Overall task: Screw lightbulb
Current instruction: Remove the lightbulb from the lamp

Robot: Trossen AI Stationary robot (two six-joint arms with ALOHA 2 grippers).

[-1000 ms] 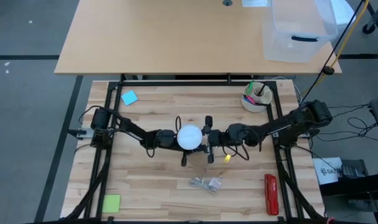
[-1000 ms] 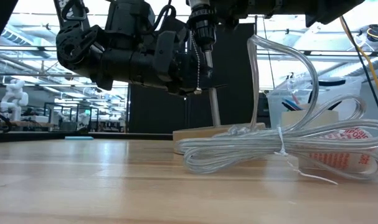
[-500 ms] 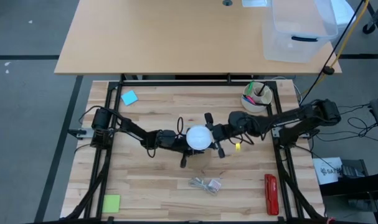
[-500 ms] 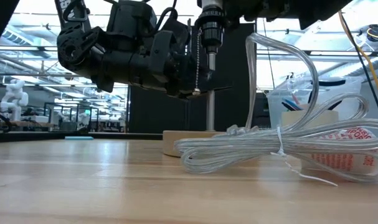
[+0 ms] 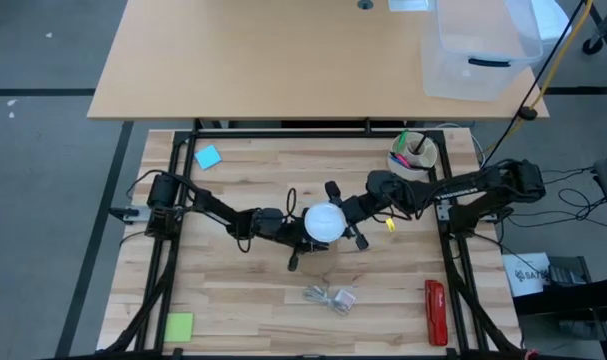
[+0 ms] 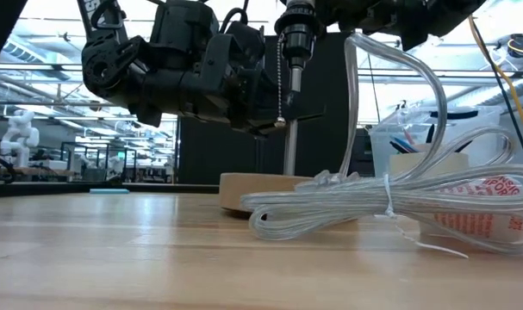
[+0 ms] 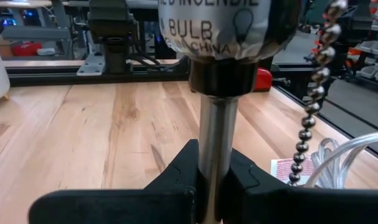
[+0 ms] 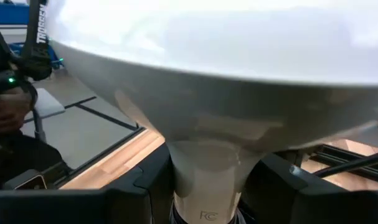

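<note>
High view first: you've got both arms meeting at the middle of the table (image 5: 233, 310), and the whole assembly has drifted a touch toward your right side over the last second, the wooden disc (image 6: 257, 183) sliding the other way in the low view. The right arm has swung round too; a second ago it reached in level, now it comes at the lightbulb (image 5: 324, 221) from the far-right corner at a slant. That reads as wrist rotation going in, so you look to be mid-turn on the thread, not finished.

Left gripper (image 7: 208, 180) is clamped on the lamp's metal stem (image 7: 212, 140) just below the socket (image 7: 229, 28), holding it upright while you twist. Right gripper (image 8: 207, 180) is clenched round the lightbulb's tapering neck, white globe filling the view above the fingers (image 8: 145, 186).

Lightbulb sits on top of the socket, centre table, between the two grippers. The pull chain (image 6: 282, 82) hangs beside the stem, and the coiled clear cord (image 6: 382, 207) lies near the disc. Watch that sliding disc: the stem hold may not be stopping the lamp from creeping as you turn.
</note>
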